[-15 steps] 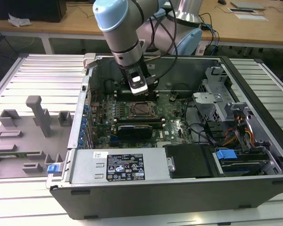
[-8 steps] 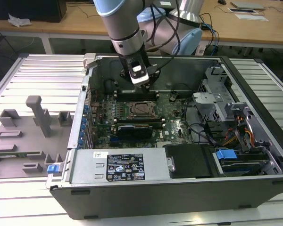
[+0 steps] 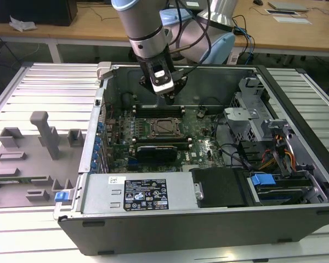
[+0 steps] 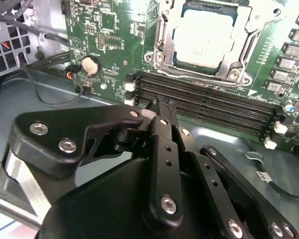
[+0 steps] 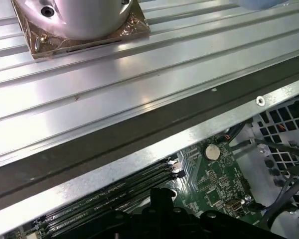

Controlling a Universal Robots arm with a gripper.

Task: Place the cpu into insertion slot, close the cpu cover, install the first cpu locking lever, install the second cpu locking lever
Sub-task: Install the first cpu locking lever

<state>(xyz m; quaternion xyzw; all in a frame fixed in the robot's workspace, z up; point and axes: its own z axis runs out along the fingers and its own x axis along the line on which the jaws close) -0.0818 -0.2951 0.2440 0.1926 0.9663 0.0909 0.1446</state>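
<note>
Cpu (image 4: pixel 204 37) seated under cpu cover (image 4: pixel 162 35) | arm tilted above | claw (image 4: pixel 159 107) closed, empty

Pale cpu (image 4: pixel 203 36) seated in insertion slot (image 4: pixel 164 37), cpu cover (image 4: pixel 249 40) closed.

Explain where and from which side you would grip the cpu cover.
Probably by one outer edge bar of the cpu cover, coming down from above. It is a thin frame lying flat, and the cpu fills its window, so only the outer rim seems to offer a pinch.
</note>
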